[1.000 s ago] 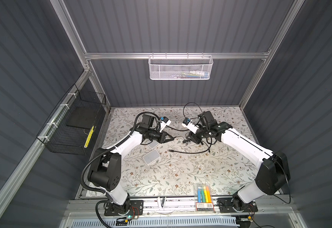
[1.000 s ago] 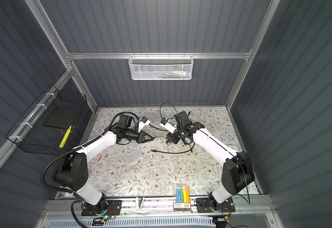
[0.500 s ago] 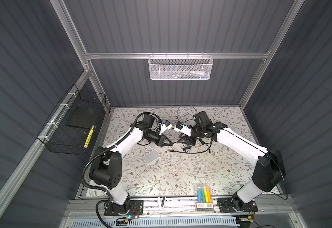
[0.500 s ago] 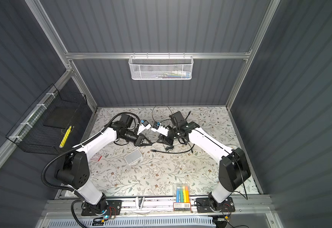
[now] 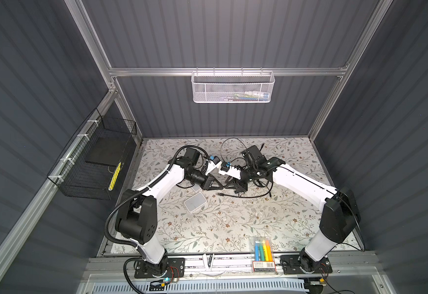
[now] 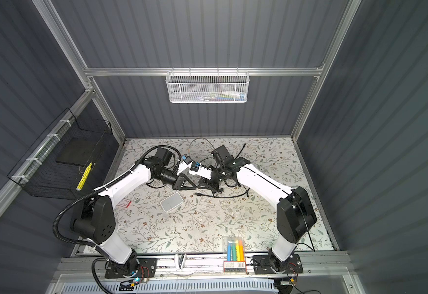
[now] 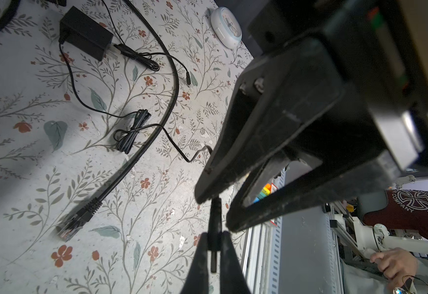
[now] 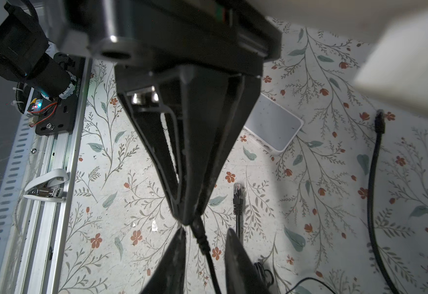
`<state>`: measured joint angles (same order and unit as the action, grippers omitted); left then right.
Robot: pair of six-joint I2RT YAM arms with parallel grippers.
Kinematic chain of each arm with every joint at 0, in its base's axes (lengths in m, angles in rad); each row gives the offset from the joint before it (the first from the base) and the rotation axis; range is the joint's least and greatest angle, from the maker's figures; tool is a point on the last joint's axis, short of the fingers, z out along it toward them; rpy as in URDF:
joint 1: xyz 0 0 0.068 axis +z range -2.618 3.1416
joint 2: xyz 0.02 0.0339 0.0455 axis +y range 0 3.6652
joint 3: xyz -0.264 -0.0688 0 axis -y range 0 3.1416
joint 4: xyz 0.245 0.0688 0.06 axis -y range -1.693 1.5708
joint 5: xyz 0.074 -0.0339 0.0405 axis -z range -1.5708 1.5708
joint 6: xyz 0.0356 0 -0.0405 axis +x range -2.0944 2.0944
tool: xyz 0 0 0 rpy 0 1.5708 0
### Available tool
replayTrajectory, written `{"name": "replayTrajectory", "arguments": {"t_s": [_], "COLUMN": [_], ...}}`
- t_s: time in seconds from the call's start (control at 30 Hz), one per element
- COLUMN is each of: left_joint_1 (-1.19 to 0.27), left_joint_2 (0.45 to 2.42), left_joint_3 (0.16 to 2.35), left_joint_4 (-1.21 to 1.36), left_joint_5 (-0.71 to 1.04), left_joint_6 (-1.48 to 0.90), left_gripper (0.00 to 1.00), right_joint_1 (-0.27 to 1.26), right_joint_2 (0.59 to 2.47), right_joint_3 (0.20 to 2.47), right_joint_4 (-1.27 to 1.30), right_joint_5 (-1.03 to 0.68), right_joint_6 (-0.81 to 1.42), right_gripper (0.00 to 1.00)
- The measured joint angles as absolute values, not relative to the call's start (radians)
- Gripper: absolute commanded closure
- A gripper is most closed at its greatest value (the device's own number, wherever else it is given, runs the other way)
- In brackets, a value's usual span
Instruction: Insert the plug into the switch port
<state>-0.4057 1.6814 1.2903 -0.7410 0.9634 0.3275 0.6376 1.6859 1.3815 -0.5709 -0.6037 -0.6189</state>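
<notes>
The left gripper [image 7: 214, 236] is clamped tight on a thin black barrel plug [image 7: 215, 213]. It pinches the plug partway along, so one end pokes out past its fingertips toward the right gripper [image 8: 205, 229]. That gripper meets it tip to tip with its jaws partly open. In the right wrist view the plug's thin cord [image 8: 209, 257] runs down the gap between its fingers, with mat showing on either side, so it grips nothing yet.

This looks like a handover or regrip. One arm holds the plug steady off the table while the other lines up for a hold better suited to pushing it home. The narrow gap probably serves to catch so slim a part without knocking it askew.

Both top views show the two grippers meeting over the middle of the floral mat [image 5: 233, 224], a little toward the far side. The white switch [image 5: 194, 202] lies flat on the mat, near and left of them and apart from both. No plug is in it, so the insertion is not yet done. Its ports are too small to make out.

An Ethernet plug [image 8: 237, 189] lies loose on the mat just beside the fingertips, right of the switch. The black power adapter [image 7: 85, 33], which I take to be the cord's other end, lies farther off.
</notes>
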Motion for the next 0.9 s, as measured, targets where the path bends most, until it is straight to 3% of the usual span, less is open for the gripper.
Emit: {"name": "replayTrajectory", "arguments": {"t_s": [0.3,0.47,0.5,0.57,0.63,0.73,0.9], "left_joint_1": [-0.405,-0.405,-0.405,-0.405,-0.406,-0.405,-0.405], "left_joint_2": [1.669,1.668,1.668,1.668,1.663,1.641,1.557], "left_joint_3": [1.292,1.294,1.294,1.295,1.295,1.294,1.264], "left_joint_4": [-0.745,-0.746,-0.745,-0.744,-0.743,-0.729,-0.648], "left_joint_5": [0.966,0.966,0.966,0.963,0.957,0.924,0.862], "left_joint_6": [0.331,0.334,0.334,0.334,0.332,0.319,0.271], "left_gripper": [1.0,1.0,0.96,0.8,0.72,0.69,0.72], "right_joint_1": [0.644,0.645,0.645,0.645,0.647,0.648,0.648], "right_joint_2": [1.699,1.699,1.699,1.699,1.699,1.699,1.698], "right_joint_3": [1.386,1.386,1.386,1.386,1.386,1.386,1.373], "right_joint_4": [-0.573,-0.581,-0.585,-0.59,-0.588,-0.584,-0.567], "right_joint_5": [-0.604,-0.603,-0.603,-0.603,-0.602,-0.598,-0.575], "right_joint_6": [-0.622,-0.627,-0.63,-0.627,-0.628,-0.628,-0.616], "right_gripper": [0.82,0.93,0.95,0.99,1.0,1.0,1.0]}}
